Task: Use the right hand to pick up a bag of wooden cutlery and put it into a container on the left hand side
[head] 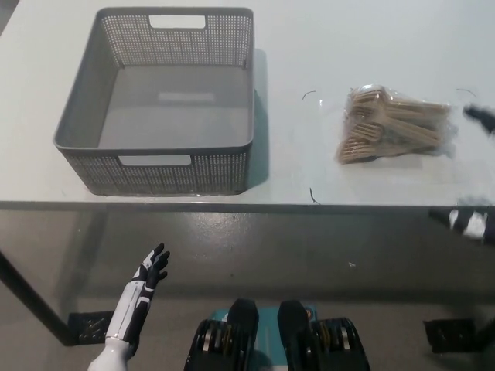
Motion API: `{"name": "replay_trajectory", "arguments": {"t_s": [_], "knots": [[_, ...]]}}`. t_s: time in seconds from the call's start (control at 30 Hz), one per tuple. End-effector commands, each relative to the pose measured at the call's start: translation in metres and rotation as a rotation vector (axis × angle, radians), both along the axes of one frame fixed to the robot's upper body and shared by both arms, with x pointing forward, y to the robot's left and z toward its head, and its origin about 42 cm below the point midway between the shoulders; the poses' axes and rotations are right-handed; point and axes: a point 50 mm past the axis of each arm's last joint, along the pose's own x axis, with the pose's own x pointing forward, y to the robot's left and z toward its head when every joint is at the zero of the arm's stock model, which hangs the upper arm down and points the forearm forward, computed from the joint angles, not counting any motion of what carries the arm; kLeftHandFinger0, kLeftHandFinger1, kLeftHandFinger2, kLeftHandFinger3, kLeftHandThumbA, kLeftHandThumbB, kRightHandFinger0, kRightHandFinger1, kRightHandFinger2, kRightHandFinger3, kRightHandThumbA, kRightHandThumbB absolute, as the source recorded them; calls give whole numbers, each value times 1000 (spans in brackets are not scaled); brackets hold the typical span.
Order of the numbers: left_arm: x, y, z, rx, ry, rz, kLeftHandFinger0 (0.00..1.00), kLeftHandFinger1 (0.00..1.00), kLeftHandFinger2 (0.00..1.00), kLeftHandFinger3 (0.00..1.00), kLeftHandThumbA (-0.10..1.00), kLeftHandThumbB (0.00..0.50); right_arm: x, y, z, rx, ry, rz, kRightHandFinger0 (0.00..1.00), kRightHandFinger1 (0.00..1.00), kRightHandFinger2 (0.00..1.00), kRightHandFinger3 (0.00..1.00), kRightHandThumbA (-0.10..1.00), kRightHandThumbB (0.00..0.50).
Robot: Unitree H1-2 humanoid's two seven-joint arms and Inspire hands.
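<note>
Grey floor fills the near part of the head view, below the front edge of a pale table (309,46).

Left hand (147,282): nearest, low in front of the table edge, fingers loosely apart, holding nothing, touching nothing. Resting.

Right hand (473,220): only a sliver at the right border, at about table-edge level, blurred; one dark fingertip (479,117) shows further up the border, over the tabletop. The fingers seem spread wide, since the two visible parts are well apart, but most of the hand is out of view, so I cannot tell its state for certain. Nothing is held in what shows.

Bag of wooden cutlery (394,125): flat on the table, just inboard of the upper fingertip and beyond the lower part of the right hand. Near, no contact visible.

Container (85,127): grey perforated basket, well apart from the right hand toward the robot's left, beyond the left hand. Holds nothing.

Progress, judged: pickup not yet made, right hand at approach stage. Remaining: close on bag, lift, carry across, release into basket.
</note>
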Motion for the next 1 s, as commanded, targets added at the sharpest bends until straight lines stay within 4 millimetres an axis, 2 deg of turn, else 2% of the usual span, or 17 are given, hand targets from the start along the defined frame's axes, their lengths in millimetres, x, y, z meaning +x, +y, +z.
{"name": "replay_trajectory", "arguments": {"t_s": [0.0, 0.07, 0.2, 0.33, 0.4, 0.7, 0.73, 0.8, 0.97], "knots": [[9, 5, 13, 20, -72, -16, 1000, 1000, 1000, 1000, 1000, 500, 26, -13, 49, -81, 32, -59, 1000, 1000, 1000, 1000, 1000, 275], [9, 5, 14, 23, -73, -17, 1000, 1000, 1000, 1000, 1000, 500, 33, -15, 58, -86, 29, -62, 1000, 1000, 1000, 1000, 1000, 266], [9, 7, 12, 32, -66, -20, 1000, 1000, 1000, 1000, 1000, 500, 67, -19, 83, -172, 53, -80, 1000, 1000, 1000, 1000, 1000, 251], [7, 9, 13, 34, -69, -18, 1000, 1000, 1000, 1000, 1000, 500, 92, -18, 94, -220, 114, -92, 1000, 1000, 1000, 1000, 1000, 255], [7, 9, 13, 34, -69, -22, 1000, 1000, 1000, 1000, 1000, 500, 110, -16, 101, -282, 145, -98, 1000, 1000, 1000, 1000, 1000, 256], [4, 9, 9, 21, -55, -23, 1000, 1000, 1000, 1000, 1000, 467, 163, 1, 115, -413, 253, -97, 1000, 1000, 1000, 1000, 1000, 310], [4, 9, 9, 14, -54, -23, 1000, 1000, 1000, 1000, 1000, 467, 168, 4, 114, -422, 264, -97, 1000, 1000, 1000, 1000, 1000, 314], [3, 9, 8, 8, -50, -22, 1000, 1000, 1000, 1000, 1000, 462, 180, 11, 112, -446, 294, -101, 1000, 1000, 1000, 1000, 1000, 291], [0, 10, 6, 16, -45, -17, 1000, 1000, 1000, 1000, 1000, 476, 199, 24, 108, -484, 362, -106, 1000, 1000, 1000, 1000, 1000, 321]]}}
